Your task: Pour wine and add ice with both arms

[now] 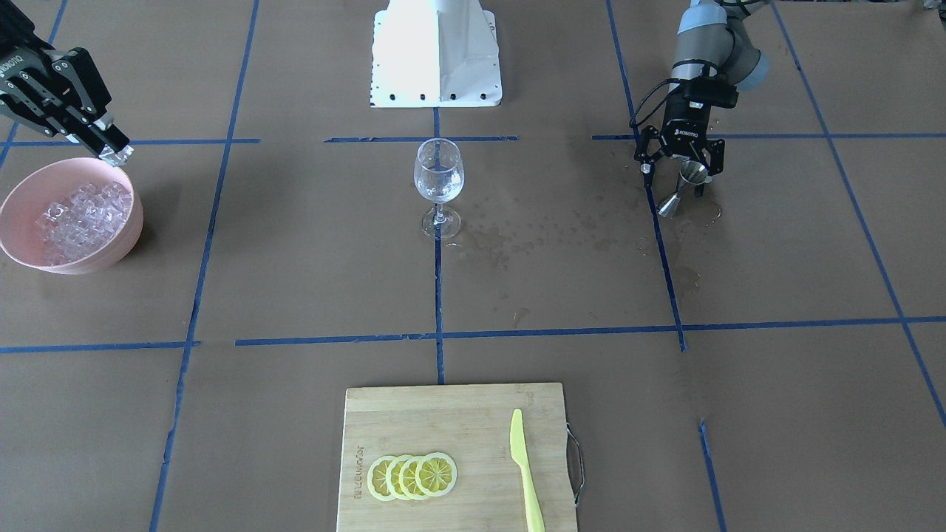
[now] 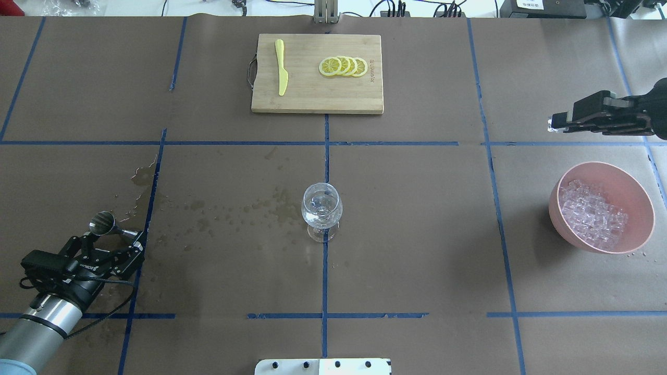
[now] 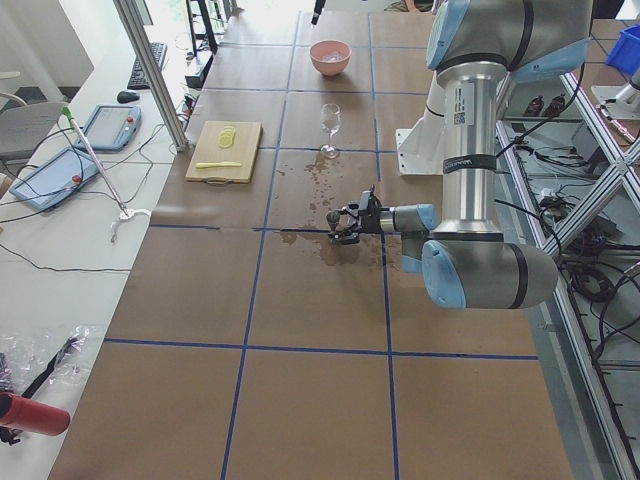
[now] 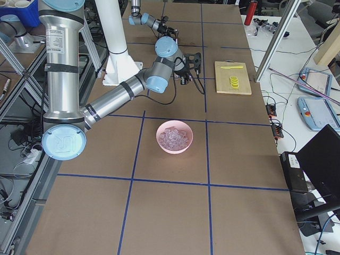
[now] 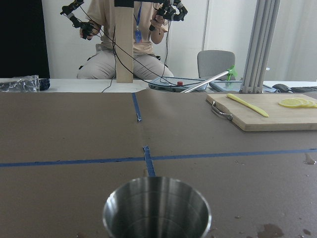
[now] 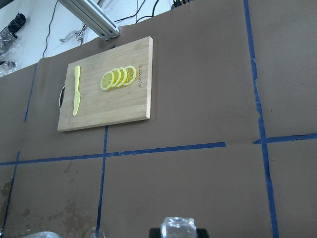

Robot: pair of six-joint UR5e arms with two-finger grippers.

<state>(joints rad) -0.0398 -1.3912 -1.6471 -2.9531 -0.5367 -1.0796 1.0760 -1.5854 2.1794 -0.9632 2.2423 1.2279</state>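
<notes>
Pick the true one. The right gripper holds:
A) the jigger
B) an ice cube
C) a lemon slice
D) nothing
B: the right wrist view shows a clear ice cube pinched between the fingertips of the right gripper.

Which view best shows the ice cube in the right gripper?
Exterior front-facing: the ice cube shows whole, pinched at the tips of the right gripper. The right wrist view has it large but cut off by the bottom edge; overhead shows only a small glint; the side views are too distant.
</notes>
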